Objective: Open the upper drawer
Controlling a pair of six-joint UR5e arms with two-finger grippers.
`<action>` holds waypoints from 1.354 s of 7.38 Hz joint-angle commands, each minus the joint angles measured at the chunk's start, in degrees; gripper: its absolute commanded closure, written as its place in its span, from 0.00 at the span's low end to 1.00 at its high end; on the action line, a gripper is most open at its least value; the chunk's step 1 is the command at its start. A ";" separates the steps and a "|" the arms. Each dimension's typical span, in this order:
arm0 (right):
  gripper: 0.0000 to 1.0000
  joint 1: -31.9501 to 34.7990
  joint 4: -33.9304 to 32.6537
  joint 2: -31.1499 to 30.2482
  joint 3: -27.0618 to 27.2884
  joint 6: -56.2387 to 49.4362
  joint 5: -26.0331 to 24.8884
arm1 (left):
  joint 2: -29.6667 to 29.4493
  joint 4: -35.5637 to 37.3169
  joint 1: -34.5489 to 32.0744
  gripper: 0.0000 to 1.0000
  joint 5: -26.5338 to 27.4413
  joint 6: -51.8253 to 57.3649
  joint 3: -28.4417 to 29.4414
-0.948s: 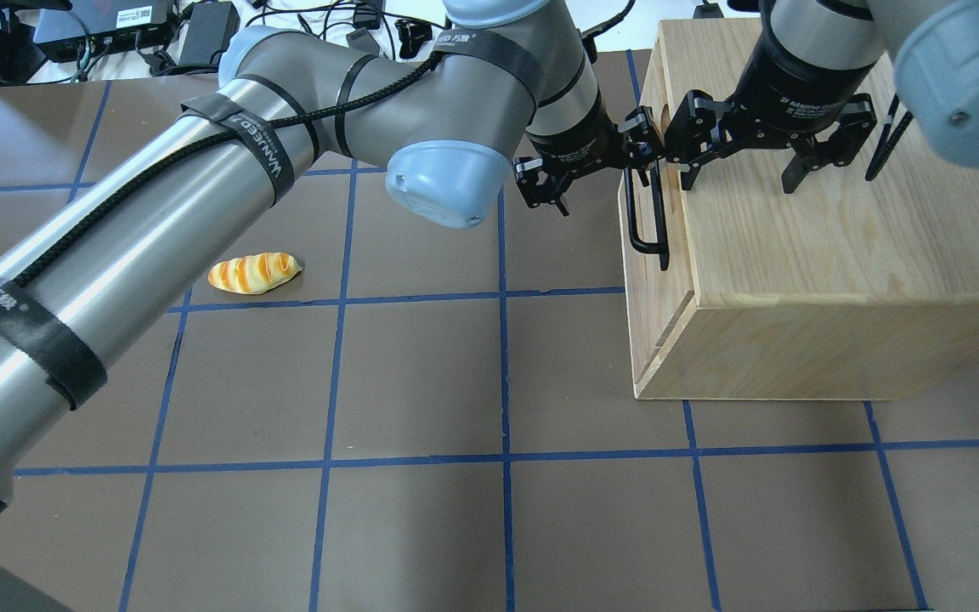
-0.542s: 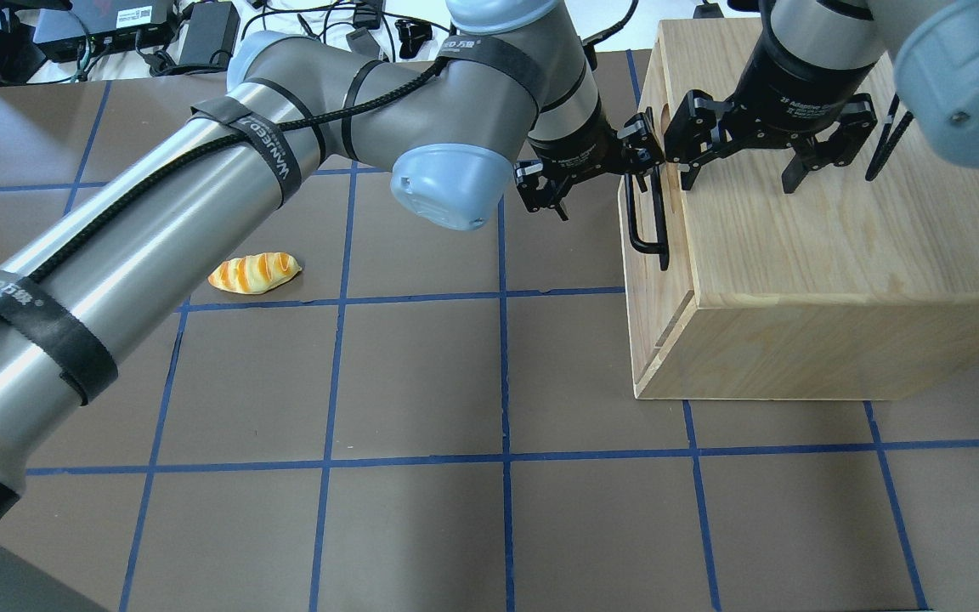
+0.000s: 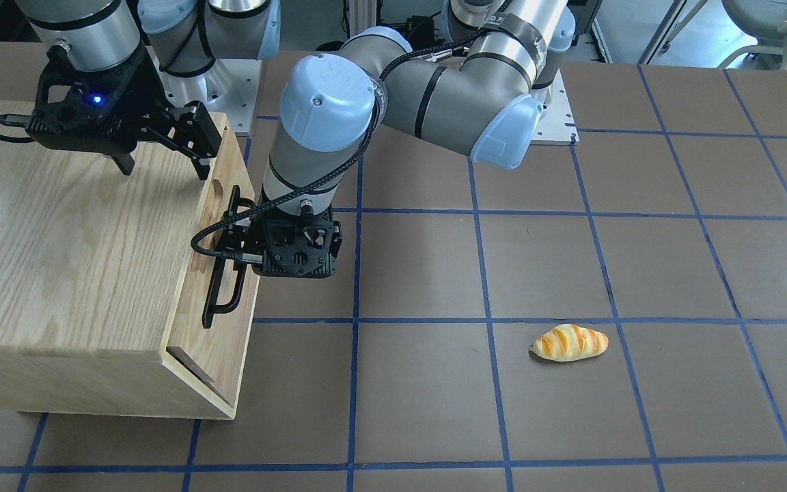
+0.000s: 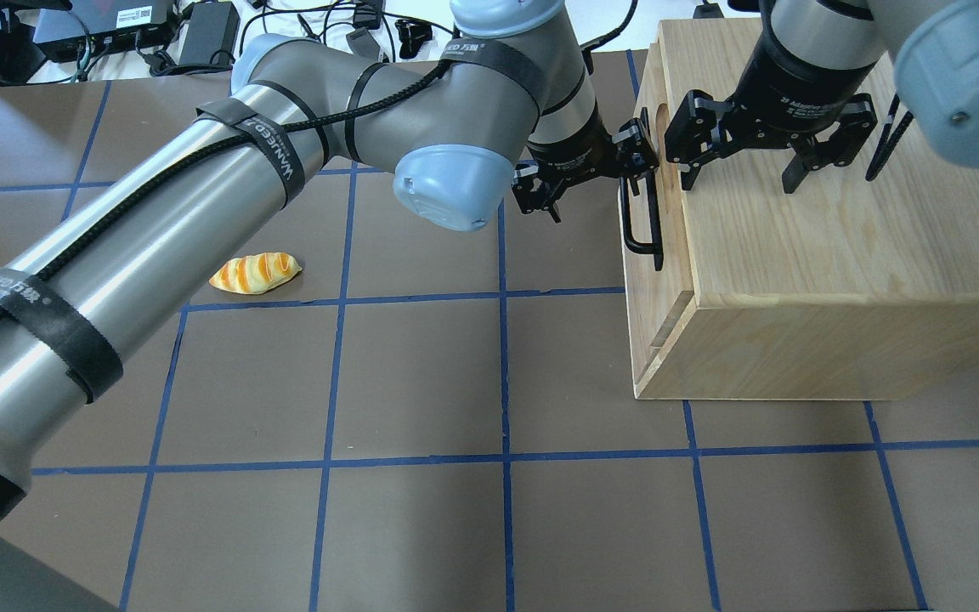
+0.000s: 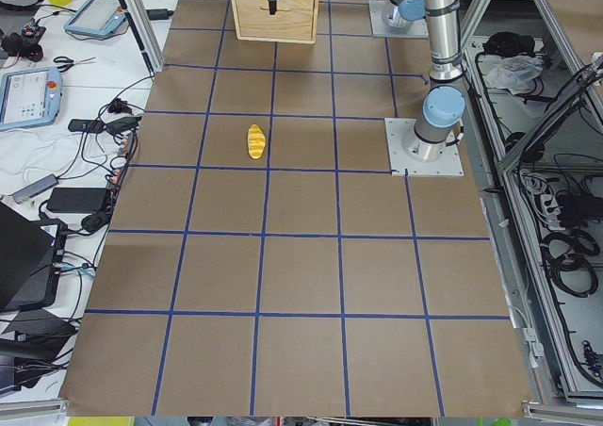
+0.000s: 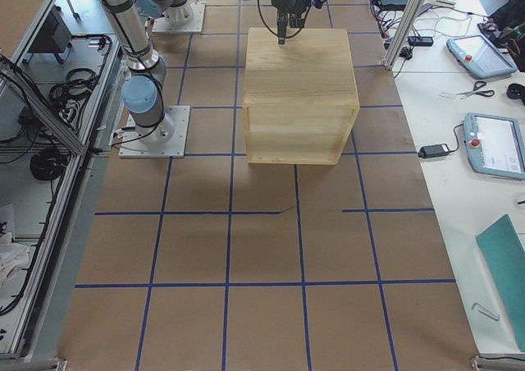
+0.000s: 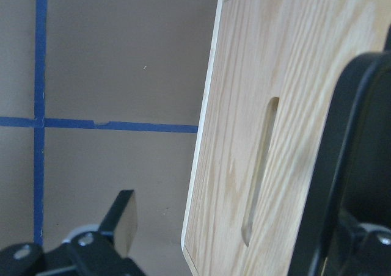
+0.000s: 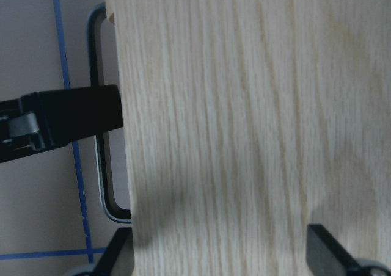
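Observation:
The wooden cabinet [image 4: 838, 255] stands at the table's right, its front facing left. The upper drawer front [image 4: 675, 246] carries a long black bar handle [image 4: 644, 223], also in the front-facing view [image 3: 218, 290]. The drawer stands out a little from the cabinet. My left gripper [image 4: 590, 178] is open, with one finger hooked behind the handle near its far end and the other out over the table. The right wrist view shows that finger crossing the handle [image 8: 96, 74]. My right gripper [image 4: 738, 180] is open, fingertips down on the cabinet's top near the front edge.
A bread-shaped toy [image 4: 254, 273] lies on the brown mat left of the cabinet. Cables and power bricks [image 4: 116, 34] lie beyond the far edge. My left arm [image 4: 200, 221] stretches high above the table's left half.
My left gripper and the handle have shifted slightly left, away from the cabinet body. The drawer front has come out a little. The right gripper has stayed on the top.

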 commanded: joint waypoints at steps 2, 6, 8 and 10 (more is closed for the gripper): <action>0.00 0.01 0.00 0.00 0.00 0.00 -0.06 | 0.73 -1.97 0.09 0.00 1.14 0.21 -0.10; 0.00 0.01 0.00 0.00 0.00 0.00 0.02 | 1.70 -4.09 1.05 0.00 1.14 0.65 0.08; 0.00 0.01 0.00 0.00 0.00 0.00 0.02 | 1.79 -5.58 2.37 0.00 1.14 3.19 0.08; 0.00 0.01 0.00 0.00 0.00 0.00 -0.06 | 2.05 -6.72 3.42 0.00 1.14 4.07 0.08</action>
